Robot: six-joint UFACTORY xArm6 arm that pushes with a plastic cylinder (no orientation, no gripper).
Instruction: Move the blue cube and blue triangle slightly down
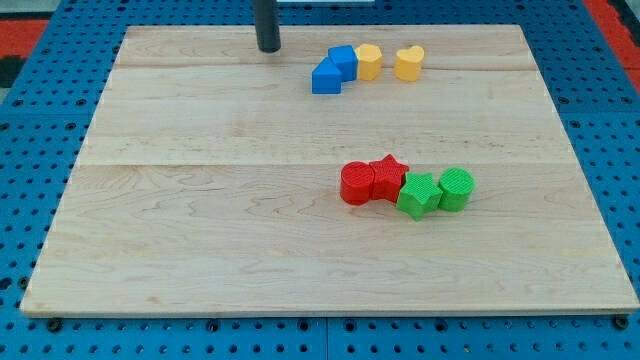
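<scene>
Blue triangle [325, 77] and blue cube [343, 61] sit touching near the board's top, beyond the red cylinder [356, 184], red star [387, 177], green star [418, 194] and green cylinder [456, 188]. Yellow blocks [369, 61] flank their right. My tip [268, 48], jawless, is moving, left of them.

Bright, even light falls on the pale wooden board [200, 200], with no glare on it. The coloured blocks cast only faint, short shadows at their bases. Focus is soft throughout, block edges slightly fuzzy, and the board's straight edges show no bending.
</scene>
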